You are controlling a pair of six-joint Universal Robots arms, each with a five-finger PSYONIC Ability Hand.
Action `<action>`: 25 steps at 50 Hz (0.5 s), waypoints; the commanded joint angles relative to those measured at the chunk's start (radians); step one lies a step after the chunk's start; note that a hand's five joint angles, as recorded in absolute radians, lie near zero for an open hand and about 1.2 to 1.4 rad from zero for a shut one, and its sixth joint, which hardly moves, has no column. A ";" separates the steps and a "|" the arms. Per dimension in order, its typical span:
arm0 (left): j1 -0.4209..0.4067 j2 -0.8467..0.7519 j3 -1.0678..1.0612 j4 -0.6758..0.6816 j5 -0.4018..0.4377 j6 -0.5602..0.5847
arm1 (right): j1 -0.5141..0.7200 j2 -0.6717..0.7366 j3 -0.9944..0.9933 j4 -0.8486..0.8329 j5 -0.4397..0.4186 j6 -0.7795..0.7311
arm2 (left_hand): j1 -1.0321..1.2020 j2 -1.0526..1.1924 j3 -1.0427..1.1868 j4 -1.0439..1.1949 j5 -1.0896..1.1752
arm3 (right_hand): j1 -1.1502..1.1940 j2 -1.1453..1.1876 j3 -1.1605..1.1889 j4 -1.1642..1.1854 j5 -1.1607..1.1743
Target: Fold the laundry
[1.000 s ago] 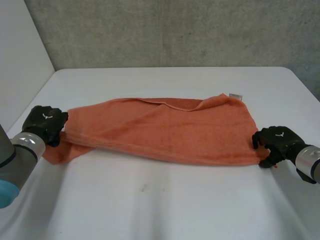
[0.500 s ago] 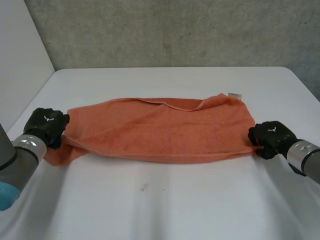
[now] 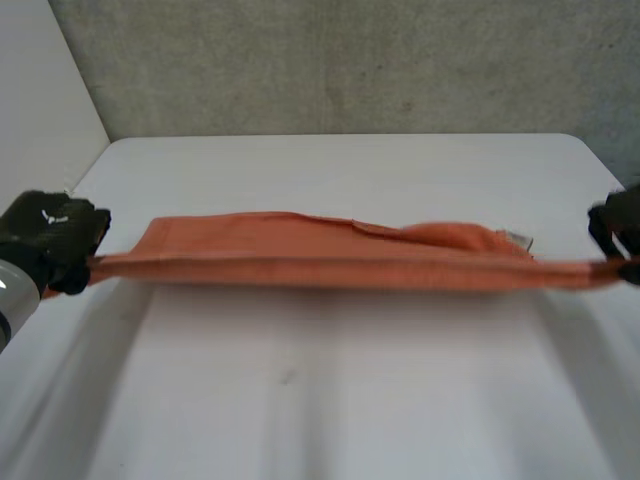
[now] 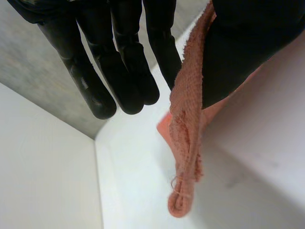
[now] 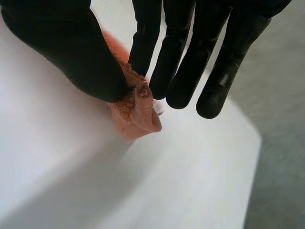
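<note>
The towel (image 3: 330, 262) hangs stretched in a long, narrow orange band above the table (image 3: 330, 400), about midway between its near and far edges. Its long axis runs straight across, parallel to the near edge, from the table's left edge to its right edge. A second layer shows along the band's far side, with a small white tag (image 3: 520, 239) near the right end.

The left hand (image 3: 48, 235) has the left end, out over the table's left edge. In its wrist view the fingers (image 4: 121, 71) are straight and close together, and the thumb presses the cloth against the nearest one. The end is therefore pinched, not wrapped, and a short tail of towel trails past the fingertips. The right hand (image 3: 620, 222) has the right end, at the table's right edge. Its wrist view shows the same sort of hold: straight fingers (image 5: 183, 62) side by side, with the thumb clamping a bunched corner against the nearest finger.

So the towel lies inward from each hand along one line, and neither hand is nearer its middle. The band looks taut, and the shadow on the table beneath it suggests most of it is off the surface. The step in hand seems to be pulling a lengthwise fold straight. The next move turns on that left-right axis. To halve the towel, one end must travel along the axis to the other. To set it down, both hands must lower together, level.
</note>
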 commanded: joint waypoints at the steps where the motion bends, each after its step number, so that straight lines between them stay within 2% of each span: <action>1: 0.011 -0.105 -0.025 -0.051 0.035 0.028 | 0.035 0.096 0.074 0.062 0.046 -0.138 | 0.251 0.198 0.205 0.200 0.261 | 0.452 0.229 0.218 0.208 0.251; 3: 0.011 -0.159 -0.019 -0.051 0.039 0.034 | 0.102 0.221 0.065 0.010 0.097 -0.136 | 0.251 0.198 0.205 0.200 0.261 | 0.452 0.229 0.218 0.208 0.251; 4: 0.009 -0.209 -0.006 -0.048 0.039 0.042 | 0.102 0.222 0.064 0.009 0.097 -0.136 | 0.251 0.198 0.205 0.200 0.261 | 0.452 0.229 0.218 0.208 0.251; 5: 0.008 -0.259 0.015 -0.038 0.039 0.051 | 0.143 0.304 0.036 -0.038 0.145 -0.136 | 0.251 0.198 0.205 0.200 0.261 | 0.452 0.229 0.218 0.208 0.251; 8: 0.005 -0.334 0.061 -0.014 0.036 0.076 | 0.162 0.352 -0.001 -0.066 0.181 -0.129 | 0.251 0.198 0.205 0.200 0.261 | 0.452 0.229 0.218 0.208 0.251; 13: -0.017 -0.457 0.281 0.046 0.026 0.143 | 0.202 0.478 -0.255 -0.176 0.269 -0.008 | 0.251 0.198 0.205 0.200 0.261 | 0.452 0.229 0.218 0.208 0.251; 16: -0.041 -0.494 0.433 0.070 0.025 0.151 | 0.221 0.494 -0.350 -0.208 0.275 0.033 | 0.251 0.198 0.205 0.200 0.261 | 0.452 0.229 0.218 0.208 0.251; 17: -0.058 -0.512 0.546 0.092 0.025 0.146 | 0.227 0.500 -0.403 -0.225 0.276 0.054 | 0.251 0.198 0.205 0.200 0.261 | 0.452 0.229 0.218 0.208 0.251; 19: -0.072 -0.523 0.654 0.121 0.025 0.142 | 0.243 0.501 -0.605 -0.315 0.279 0.155 | 0.251 0.198 0.205 0.200 0.261 | 0.452 0.229 0.218 0.208 0.251; 20: -0.077 -0.524 0.702 0.144 0.025 0.139 | 0.247 0.501 -0.644 -0.349 0.282 0.189 | 0.251 0.198 0.205 0.200 0.261 | 0.452 0.229 0.218 0.208 0.251; 21: -0.081 -0.521 0.783 0.206 0.025 0.126 | 0.251 0.492 -0.707 -0.431 0.287 0.254 | 0.251 0.198 0.205 0.200 0.261 | 0.452 0.229 0.218 0.208 0.251; 23: -0.083 -0.512 0.840 0.288 0.020 0.099 | 0.251 0.481 -0.725 -0.478 0.292 0.290 | 0.251 0.198 0.205 0.200 0.261 | 0.452 0.229 0.218 0.208 0.251; 25: -0.086 -0.476 0.863 0.415 0.017 0.024 | 0.251 0.406 -0.716 -0.622 0.310 0.379 | 0.251 0.198 0.205 0.200 0.261 | 0.452 0.229 0.218 0.208 0.251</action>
